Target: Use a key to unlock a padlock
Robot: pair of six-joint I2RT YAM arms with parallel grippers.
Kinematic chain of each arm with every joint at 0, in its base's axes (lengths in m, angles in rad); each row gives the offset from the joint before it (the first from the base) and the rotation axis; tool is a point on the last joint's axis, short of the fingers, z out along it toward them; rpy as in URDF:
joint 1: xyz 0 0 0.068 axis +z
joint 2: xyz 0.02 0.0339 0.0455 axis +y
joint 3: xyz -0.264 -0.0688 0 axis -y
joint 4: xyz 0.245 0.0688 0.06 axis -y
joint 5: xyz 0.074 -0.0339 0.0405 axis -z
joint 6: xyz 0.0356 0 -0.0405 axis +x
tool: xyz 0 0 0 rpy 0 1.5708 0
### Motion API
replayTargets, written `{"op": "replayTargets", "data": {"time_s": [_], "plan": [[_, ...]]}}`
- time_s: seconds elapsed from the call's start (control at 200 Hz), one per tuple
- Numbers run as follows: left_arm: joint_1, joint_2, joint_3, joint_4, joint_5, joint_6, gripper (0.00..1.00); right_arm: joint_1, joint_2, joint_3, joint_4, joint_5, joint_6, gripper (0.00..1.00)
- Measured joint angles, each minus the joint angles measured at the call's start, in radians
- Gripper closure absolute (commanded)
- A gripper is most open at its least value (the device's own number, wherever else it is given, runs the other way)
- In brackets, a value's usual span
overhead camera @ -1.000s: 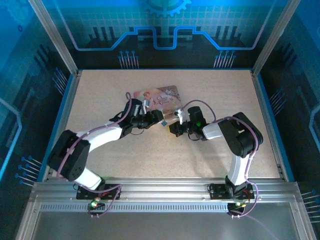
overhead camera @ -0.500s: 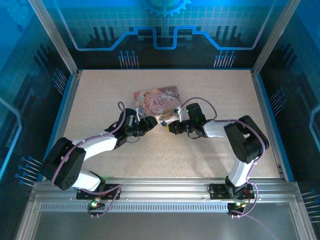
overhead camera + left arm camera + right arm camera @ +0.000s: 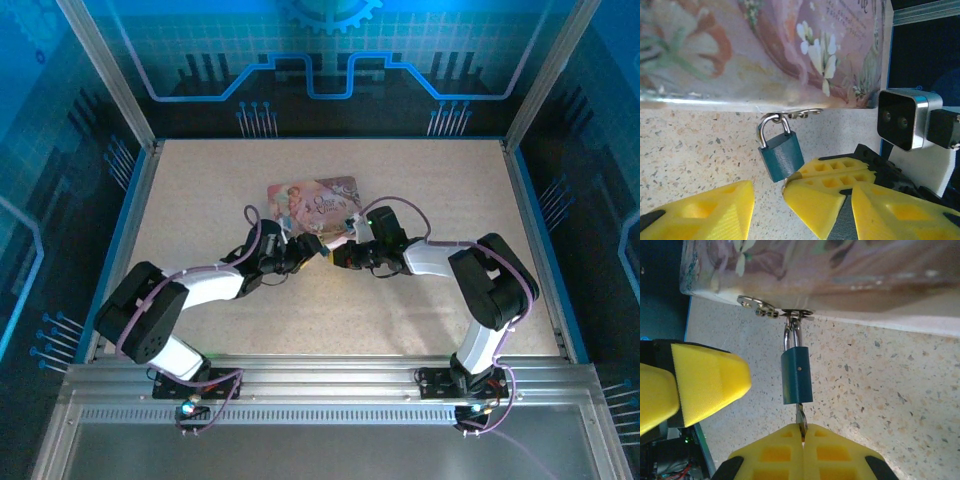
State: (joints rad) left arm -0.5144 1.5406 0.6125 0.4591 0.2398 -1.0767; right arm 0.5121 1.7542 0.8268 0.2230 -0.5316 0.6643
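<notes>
I've got the small blue-bodied metal padlock (image 3: 796,375) hanging above the speckled tabletop (image 3: 890,390), just beside the pink illustrated tin box (image 3: 765,50). Its silver shackle (image 3: 771,125) is hooked through the metal hasp (image 3: 772,311) on the tin's edge. My right gripper (image 3: 802,432) has its yellow fingers pressed together, pinching the thin dark metal key (image 3: 800,416). The key's tip meets the bottom of the padlock body. My left gripper (image 3: 803,192) is spread wide, its yellow fingers clear of the padlock, with the right gripper's tips sitting between them. From above, both grippers come nose to nose at the tin's near edge.
</notes>
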Motion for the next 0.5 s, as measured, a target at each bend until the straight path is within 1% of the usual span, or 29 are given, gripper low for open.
{"op": "replayTargets", "data": {"time_s": [0.135,0.265,0.5], "plan": [[0.0,0.043,0.0,0.042,0.001,-0.035,0.51,0.0,0.0,0.0,0.002,-0.001,0.039,1.0],[0.0,0.079,0.0,0.082,0.002,-0.07,0.53,0.006,0.002,0.005,0.003,-0.003,0.066,1.0],[-0.001,0.134,0.0,0.2,0.01,-0.105,0.59,0.013,0.002,0.011,0.004,0.001,0.097,1.0]]}}
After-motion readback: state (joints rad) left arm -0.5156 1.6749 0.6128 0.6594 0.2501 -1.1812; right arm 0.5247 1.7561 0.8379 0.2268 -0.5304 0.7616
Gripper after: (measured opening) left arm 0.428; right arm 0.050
